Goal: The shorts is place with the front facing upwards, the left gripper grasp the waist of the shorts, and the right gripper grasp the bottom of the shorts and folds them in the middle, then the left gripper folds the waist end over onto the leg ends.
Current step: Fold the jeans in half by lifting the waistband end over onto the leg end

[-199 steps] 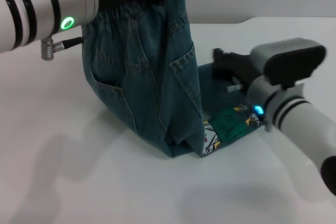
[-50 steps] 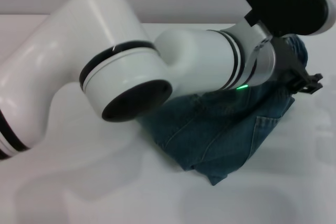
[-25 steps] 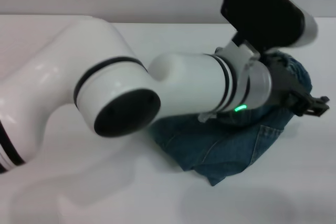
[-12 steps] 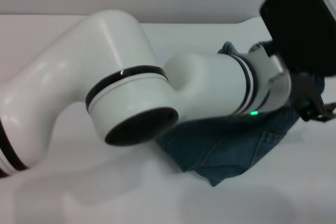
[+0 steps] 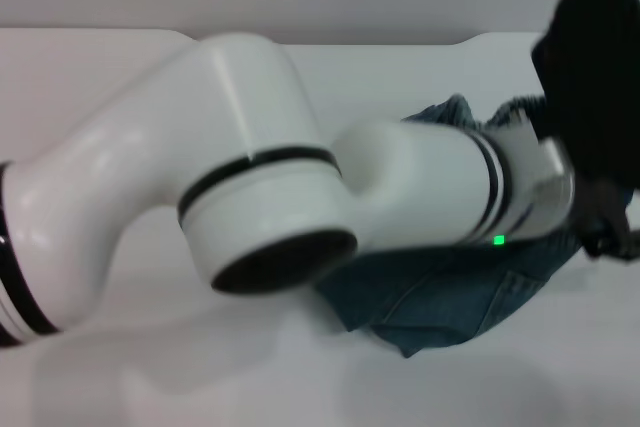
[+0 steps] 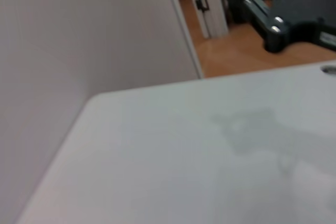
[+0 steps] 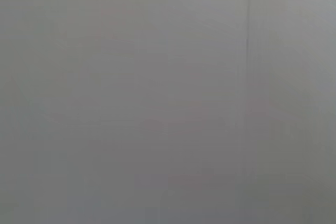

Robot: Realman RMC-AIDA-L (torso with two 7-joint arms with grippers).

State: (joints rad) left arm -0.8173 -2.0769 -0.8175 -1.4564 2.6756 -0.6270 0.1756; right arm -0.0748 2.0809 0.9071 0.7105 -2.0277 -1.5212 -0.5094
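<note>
The shorts (image 5: 450, 297) lie rumpled in a loose blue-green denim bundle on the white table (image 5: 120, 377), right of centre in the head view. A little more denim (image 5: 455, 112) shows behind my left arm (image 5: 260, 197), which stretches across the whole view from the left and covers most of the garment. The left gripper (image 5: 612, 235) is at the far right edge, well above the right end of the bundle. The waist and the leg hems are hidden under the arm. My right gripper appears in no view.
The left wrist view looks over bare white table (image 6: 184, 161) to a wall, a wooden floor and a black machine base (image 6: 294, 3). The right wrist view holds only a plain grey surface (image 7: 168, 98).
Eight seconds ago the left gripper held the shorts hanging upright by the waist. The denim now lies loosely rumpled. Over the last second my left wrist has slid further right and slightly lower.
</note>
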